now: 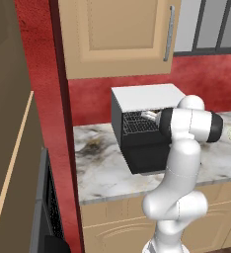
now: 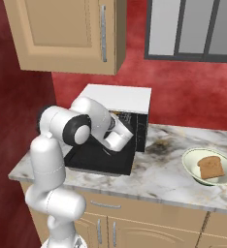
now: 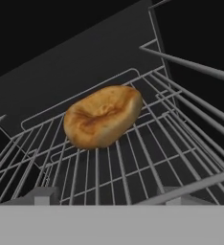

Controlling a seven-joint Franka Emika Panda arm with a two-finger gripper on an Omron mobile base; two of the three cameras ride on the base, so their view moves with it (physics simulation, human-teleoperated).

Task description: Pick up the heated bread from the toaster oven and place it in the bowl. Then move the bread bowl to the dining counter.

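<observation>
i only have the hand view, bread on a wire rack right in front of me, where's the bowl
Observer: The bowl sits on the marble counter, to the right of the toaster oven in the right base view and apart from it.
Operator: is it empty
Observer: No, a toasted slice lies in it.
Operator: oven door all the way down
Observer: Yes, the black door lies dropped flat on the counter, and the arm reaches over it into the oven.
</observation>
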